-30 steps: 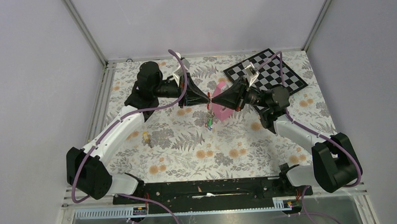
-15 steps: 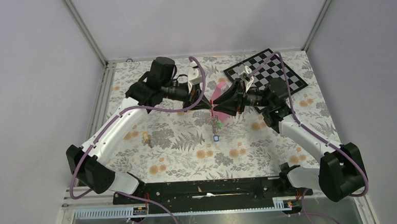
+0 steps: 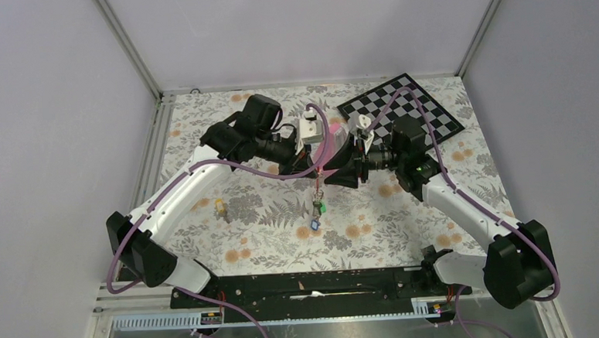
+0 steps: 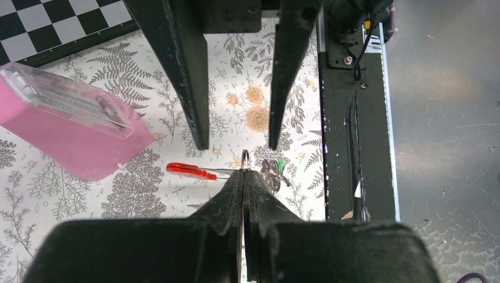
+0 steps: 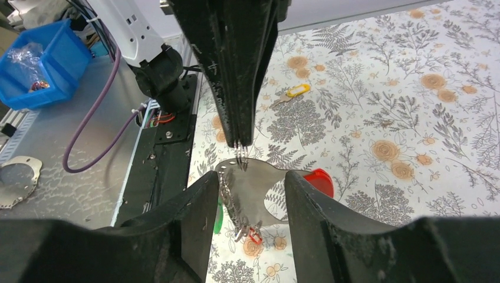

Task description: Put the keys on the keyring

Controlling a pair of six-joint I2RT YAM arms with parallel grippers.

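The keyring (image 5: 253, 190) is a grey plate with a red side (image 5: 319, 180). It hangs above the floral table, edge-on in the left wrist view, where its red bar (image 4: 188, 171) shows. My left gripper (image 4: 244, 172) is shut on its top edge, with its fingertips (image 5: 240, 144) pinching the rim. My right gripper (image 5: 252, 177) is open, with the plate beyond its fingertips. Keys (image 3: 316, 214) with green and blue tags dangle below on a chain (image 5: 236, 207). In the top view both grippers meet at mid-table, left (image 3: 317, 166) and right (image 3: 330, 170).
A loose key with a yellow tag (image 3: 221, 209) lies on the table to the left. A pink box (image 4: 71, 132) sits just behind the grippers. The checkerboard (image 3: 417, 116) is at the back right. A blue bin (image 5: 41, 65) stands off the table.
My right gripper has opened and let go of the keyring. The left gripper stays shut on it and has moved lower, and the dangling keys now hang nearer the front.
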